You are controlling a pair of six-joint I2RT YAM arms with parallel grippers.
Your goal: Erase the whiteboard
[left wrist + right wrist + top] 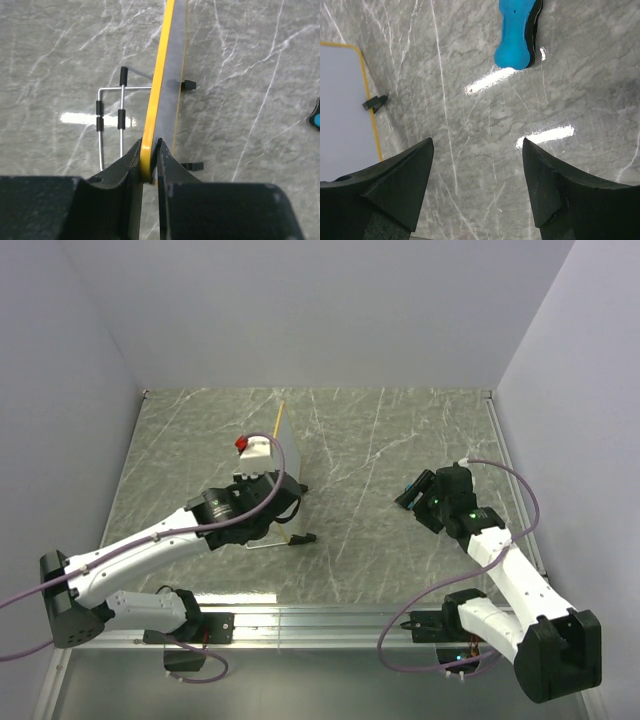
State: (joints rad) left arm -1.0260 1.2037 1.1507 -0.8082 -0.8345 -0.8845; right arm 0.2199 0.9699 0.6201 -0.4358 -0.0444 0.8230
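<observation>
The whiteboard (288, 445) stands upright on its edge at the table's centre left, seen edge-on from above. My left gripper (150, 157) is shut on its yellow-tan frame (162, 75), one finger on each side of the edge. The board's face (342, 110) shows blank at the left of the right wrist view. The small blue eraser (516, 30) lies flat on the table, ahead of my right gripper (477, 150), which is open, empty and a little above the table. The eraser also shows at the far right edge of the left wrist view (315, 117).
A bent wire stand (112, 115) with black sleeves lies on the table behind the board; it also shows in the top view (272, 543). Small black feet (188, 85) stick out from the board's base. Walls enclose the marble table (380, 440) on three sides.
</observation>
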